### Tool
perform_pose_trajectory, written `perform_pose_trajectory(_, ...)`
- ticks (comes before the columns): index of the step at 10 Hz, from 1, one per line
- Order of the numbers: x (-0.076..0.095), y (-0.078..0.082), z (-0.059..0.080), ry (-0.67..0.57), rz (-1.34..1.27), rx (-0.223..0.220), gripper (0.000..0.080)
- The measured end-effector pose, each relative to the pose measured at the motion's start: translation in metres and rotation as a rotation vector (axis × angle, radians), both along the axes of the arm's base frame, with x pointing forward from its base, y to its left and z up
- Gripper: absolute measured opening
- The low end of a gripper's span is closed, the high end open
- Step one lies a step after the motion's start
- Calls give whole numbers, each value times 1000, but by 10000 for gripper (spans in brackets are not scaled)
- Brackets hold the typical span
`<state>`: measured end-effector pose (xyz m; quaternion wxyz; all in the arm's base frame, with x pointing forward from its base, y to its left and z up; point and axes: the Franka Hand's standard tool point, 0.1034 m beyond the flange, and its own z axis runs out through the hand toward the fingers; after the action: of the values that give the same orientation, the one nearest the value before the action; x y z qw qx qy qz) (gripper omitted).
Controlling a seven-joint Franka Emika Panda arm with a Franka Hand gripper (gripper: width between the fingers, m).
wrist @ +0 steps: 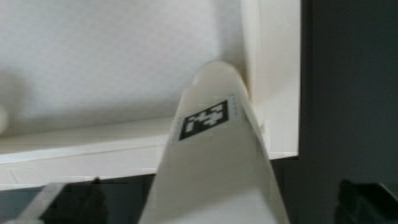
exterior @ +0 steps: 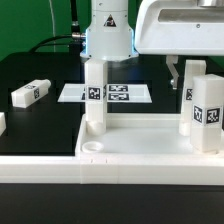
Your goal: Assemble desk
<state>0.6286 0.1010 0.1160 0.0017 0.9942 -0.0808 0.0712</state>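
The white rimmed tabletop (exterior: 140, 150) lies at the front of the black table. One leg block (exterior: 95, 95) stands upright at its far corner on the exterior view's left, behind an empty round socket (exterior: 92, 146). A second tagged leg (exterior: 208, 112) stands upright at the exterior view's right end. My gripper (exterior: 187, 72) hangs just above and beside this leg, open. In the wrist view the same tagged leg (wrist: 214, 150) rises between my dark fingertips (wrist: 80, 203), with a gap on each side; the gripper (wrist: 217, 208) holds nothing. The tabletop's rim (wrist: 267, 60) lies behind it.
A loose tagged leg (exterior: 30, 93) lies on its side on the table at the exterior view's left, and another white piece (exterior: 2, 122) shows at the left edge. The marker board (exterior: 110, 93) lies behind the tabletop, before the robot base (exterior: 108, 35).
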Motion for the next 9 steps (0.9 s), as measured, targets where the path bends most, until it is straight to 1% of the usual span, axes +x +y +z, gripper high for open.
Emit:
perform_pose_trajectory(1, 0, 0, 0, 0, 26, -4, 649)
perform_pose_trajectory(3, 0, -2, 0, 4, 205, -43, 649)
perform_pose_trajectory(4, 0, -3, 0, 7, 268, -60, 562)
perform_pose_trajectory(5, 0, -3, 0, 7, 269, -60, 426)
perform_pose_trajectory(6, 0, -3, 0, 7, 269, -60, 426)
perform_pose_trajectory(7, 0, -2, 0, 6, 268, -59, 294)
perform_pose_trajectory(9, 1, -3, 0, 5, 244, -56, 294)
